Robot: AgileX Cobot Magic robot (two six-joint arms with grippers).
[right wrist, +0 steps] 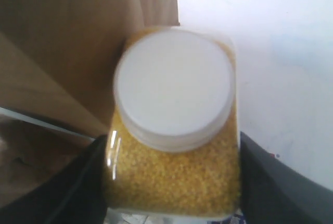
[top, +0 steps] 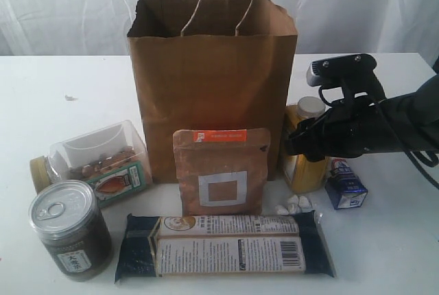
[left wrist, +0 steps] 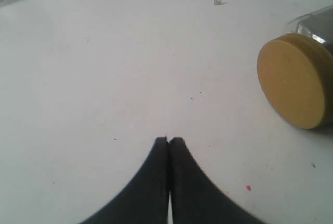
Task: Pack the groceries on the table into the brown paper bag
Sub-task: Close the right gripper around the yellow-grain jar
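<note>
Tall creased brown kraft paper bag (top: 212, 82) stands open mid-frame on the white table (top: 41, 89). My left gripper (left wrist: 169, 139) is closed, empty. My right gripper (right wrist: 174, 182) clamps the yellow white-capped bottle (top: 305, 171) just right of the bag. The smooth bottle could slip, or snag the rim and topple it.

Right arm (top: 394, 125): matte black, bulky rounded casing. Wrist camera (top: 341, 70): black housing with small light screws, on a black bracket. Cable (top: 424, 170): thin, black. Left gripper (left wrist: 169, 141): two smooth black fingers, flared at the base, tapering to narrow blunt tips.
</note>
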